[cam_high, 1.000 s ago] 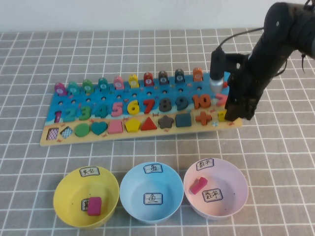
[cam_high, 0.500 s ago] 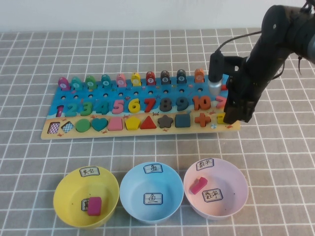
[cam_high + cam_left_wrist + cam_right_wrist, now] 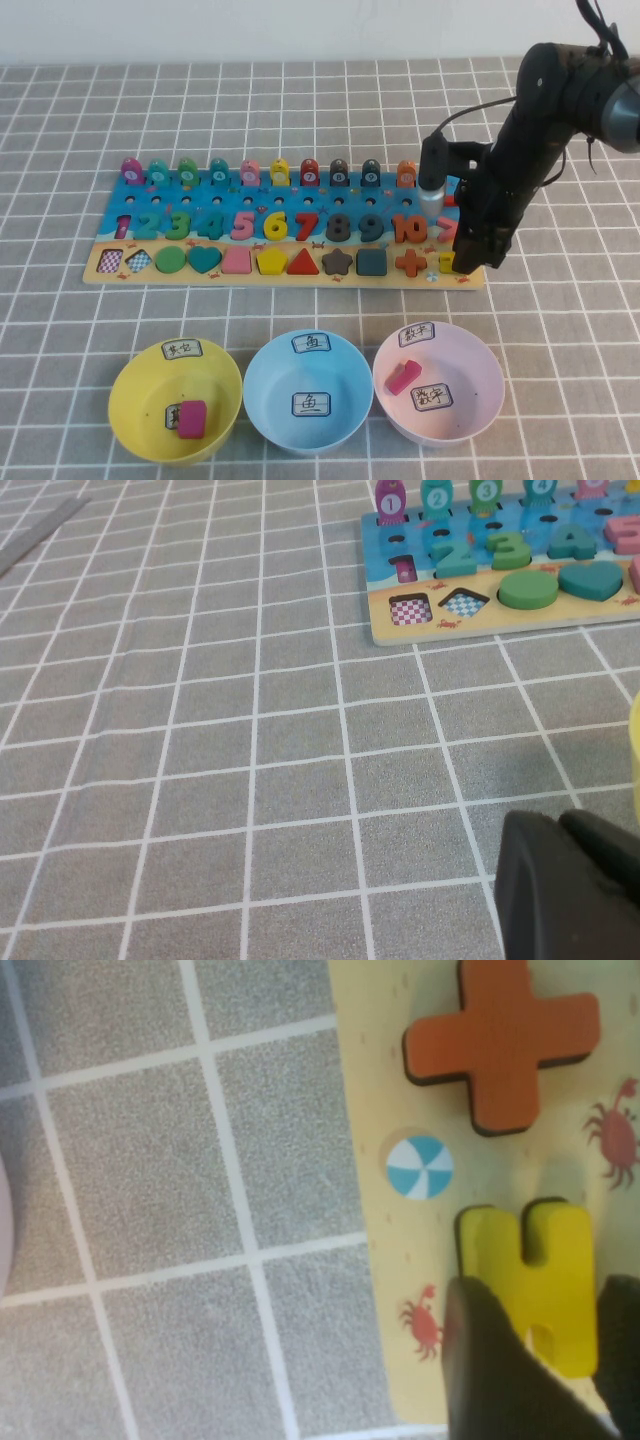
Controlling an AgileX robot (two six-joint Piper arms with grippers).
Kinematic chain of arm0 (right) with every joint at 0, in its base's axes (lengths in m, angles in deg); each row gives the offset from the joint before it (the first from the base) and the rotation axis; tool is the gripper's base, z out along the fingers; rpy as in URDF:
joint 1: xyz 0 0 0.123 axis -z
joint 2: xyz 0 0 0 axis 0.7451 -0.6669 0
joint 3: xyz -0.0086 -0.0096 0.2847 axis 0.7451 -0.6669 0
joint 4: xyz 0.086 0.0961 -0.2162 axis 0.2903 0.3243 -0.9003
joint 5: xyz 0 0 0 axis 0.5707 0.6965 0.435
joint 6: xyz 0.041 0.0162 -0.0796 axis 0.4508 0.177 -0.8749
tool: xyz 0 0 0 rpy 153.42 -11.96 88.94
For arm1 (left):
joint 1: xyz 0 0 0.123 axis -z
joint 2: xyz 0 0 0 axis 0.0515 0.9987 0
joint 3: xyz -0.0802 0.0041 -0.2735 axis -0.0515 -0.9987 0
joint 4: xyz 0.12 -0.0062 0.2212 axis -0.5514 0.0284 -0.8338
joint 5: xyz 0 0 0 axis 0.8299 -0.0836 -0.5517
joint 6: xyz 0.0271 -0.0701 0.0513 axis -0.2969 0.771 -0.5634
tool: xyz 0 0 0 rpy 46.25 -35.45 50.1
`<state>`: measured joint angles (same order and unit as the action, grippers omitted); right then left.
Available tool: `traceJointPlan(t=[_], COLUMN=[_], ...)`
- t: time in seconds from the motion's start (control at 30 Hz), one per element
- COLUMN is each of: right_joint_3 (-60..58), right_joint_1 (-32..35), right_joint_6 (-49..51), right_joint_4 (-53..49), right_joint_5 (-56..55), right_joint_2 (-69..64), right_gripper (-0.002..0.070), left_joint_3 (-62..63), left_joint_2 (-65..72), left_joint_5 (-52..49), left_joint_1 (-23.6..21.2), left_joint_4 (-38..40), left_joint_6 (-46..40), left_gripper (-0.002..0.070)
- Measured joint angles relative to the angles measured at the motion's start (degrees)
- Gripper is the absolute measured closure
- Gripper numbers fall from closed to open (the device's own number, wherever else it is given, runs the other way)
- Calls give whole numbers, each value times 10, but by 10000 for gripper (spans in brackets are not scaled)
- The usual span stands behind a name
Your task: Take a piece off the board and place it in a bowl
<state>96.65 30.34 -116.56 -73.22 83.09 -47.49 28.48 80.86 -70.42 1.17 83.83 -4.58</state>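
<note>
My right tool [image 3: 545, 1345] is down at the right end of the board [image 3: 100, 272], its fingers [image 3: 495, 1360] straddling the yellow equals-sign piece [image 3: 535, 1270], clenched on its sides while it lies on the tan strip just right of the orange plus [image 3: 500, 1035]. My left tool [image 3: 570, 890] hovers over the worktop [image 3: 200, 730] near the board's left end; it is closed and empty. The yellow bowl [image 3: 135, 385] sits near left.

A staged robot test setup, like a lab: a table [image 3: 300, 100] under grey cloth with a white grid, a plain pale wall [image 3: 250, 30] behind, a children's puzzle board [image 3: 100, 275], and three plastic bowls bearing handwritten labels [image 3: 312, 343].
</note>
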Motion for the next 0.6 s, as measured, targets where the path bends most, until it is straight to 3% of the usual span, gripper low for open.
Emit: traceJointPlan(t=[0.6], right_joint_3=[1], right_joint_1=[0], right_joint_6=[0], right_joint_4=[0], right_joint_5=[1], right_joint_2=[-11], right_gripper=[485], left_joint_3=[0], left_joint_2=[0], left_joint_5=[0], left_joint_1=[0], left_joint_4=[0], left_joint_6=[0], left_gripper=[678])
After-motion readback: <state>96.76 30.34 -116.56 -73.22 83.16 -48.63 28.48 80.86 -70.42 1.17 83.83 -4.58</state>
